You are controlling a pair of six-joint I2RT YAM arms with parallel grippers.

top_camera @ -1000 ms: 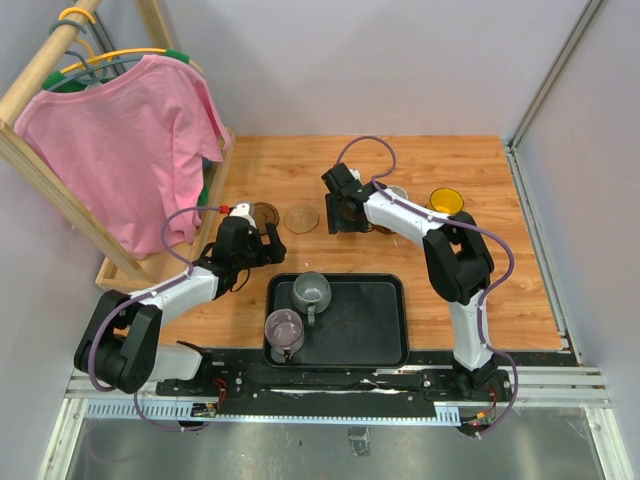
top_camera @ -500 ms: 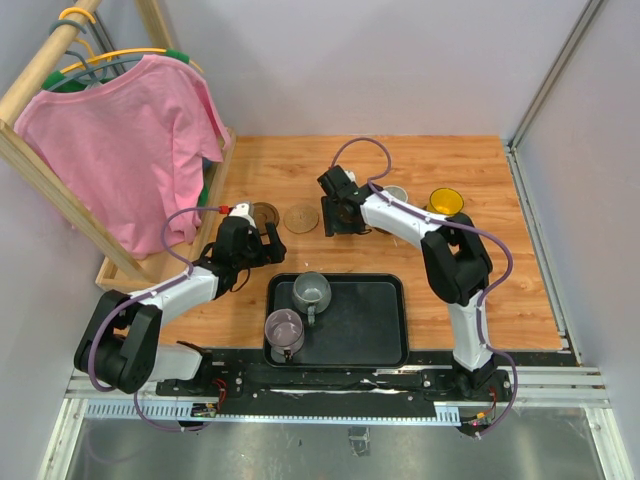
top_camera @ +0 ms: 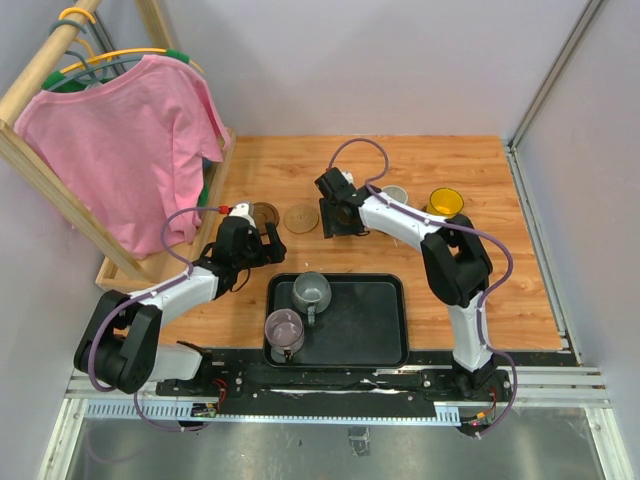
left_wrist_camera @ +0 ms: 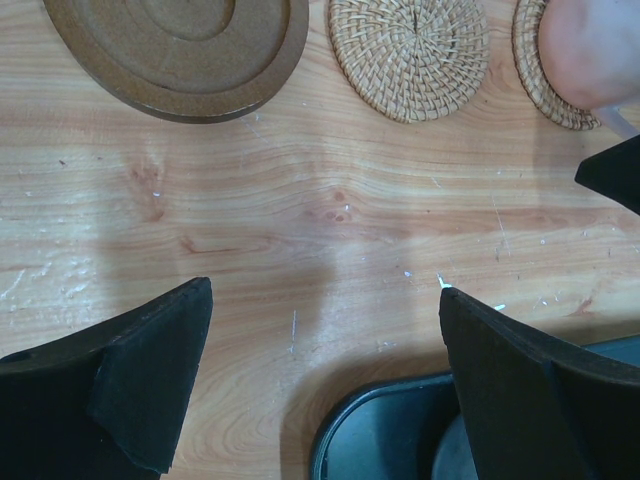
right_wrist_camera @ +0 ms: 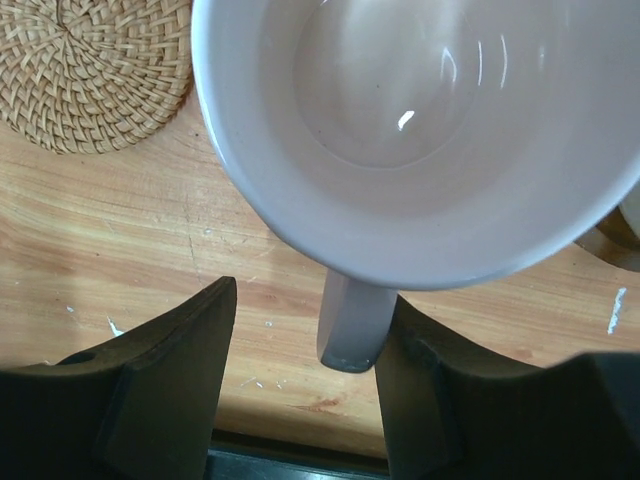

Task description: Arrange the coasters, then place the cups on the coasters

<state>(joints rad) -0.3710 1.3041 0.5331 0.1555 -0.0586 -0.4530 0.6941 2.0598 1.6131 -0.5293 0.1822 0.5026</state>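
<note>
One pale pink cup (right_wrist_camera: 420,130), handle inside half-open right claw (right_wrist_camera: 312,300); left claw (left_wrist_camera: 325,290) wide.

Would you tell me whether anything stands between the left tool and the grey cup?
Nothing visible does: only bare table and the tray rim lie between the open left tool and the grey cup.

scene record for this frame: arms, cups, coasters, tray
left gripper: jaws open, empty, over bare wood by the black rectangular tray
right gripper: jaws apart either side of the pale pink mug handle, not clamped
pink mug: over the right-hand woven tan coaster
bare coasters: second woven tan coaster, dark brown round coaster
on tray: grey-blue mug, mauve mug
far right: off-white mug, yellow mug
</note>
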